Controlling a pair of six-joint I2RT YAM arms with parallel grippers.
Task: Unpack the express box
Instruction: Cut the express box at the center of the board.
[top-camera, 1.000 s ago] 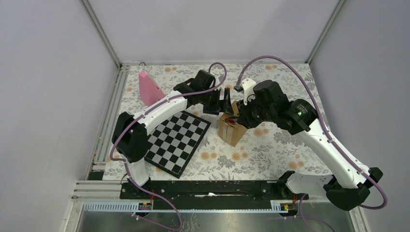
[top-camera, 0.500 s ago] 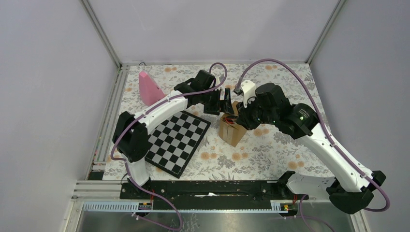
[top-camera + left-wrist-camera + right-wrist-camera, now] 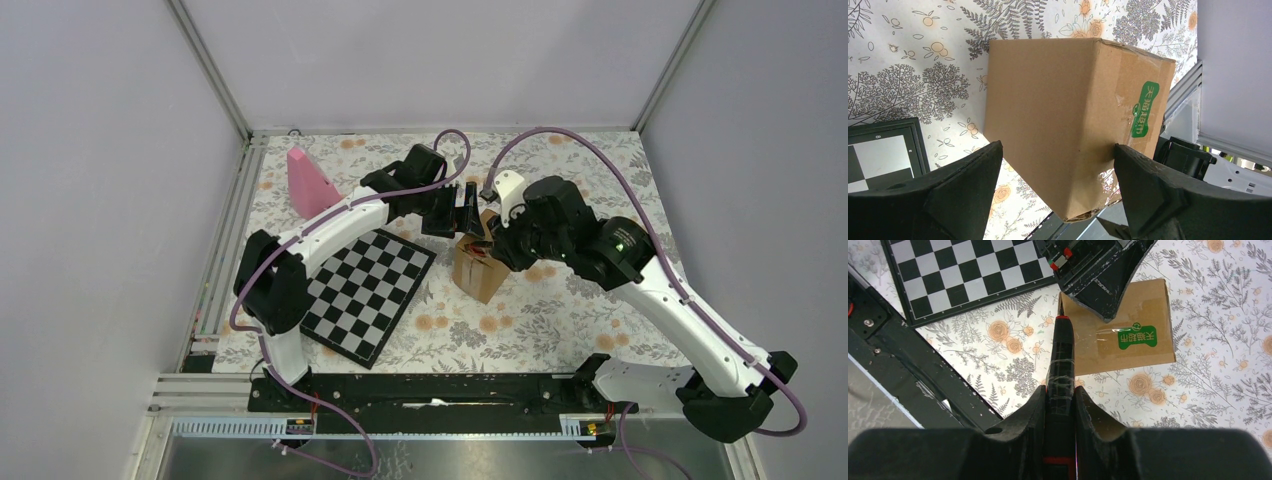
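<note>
The express box [image 3: 478,268], a small brown carton with a green mark, stands on the flowered cloth just right of the chessboard. My left gripper [image 3: 467,220] reaches in from the left, and its wide-set jaws hang open over the express box [image 3: 1058,110] at the left gripper [image 3: 1057,146]. My right gripper [image 3: 1059,390] is shut on a black cutter [image 3: 1062,350] with red trim. The cutter's tip touches the taped top edge of the express box [image 3: 1133,335]. In the top view the right gripper [image 3: 497,243] sits against the box's right side.
A black-and-white chessboard [image 3: 368,290] lies left of the box, close to it. A pink cone [image 3: 308,180] stands at the back left. Metal frame rails run along the cloth's left and near edges. Grey walls enclose the cell.
The right arm's wrist and elbow have shifted slightly. The box and the left arm have stayed where they were.
</note>
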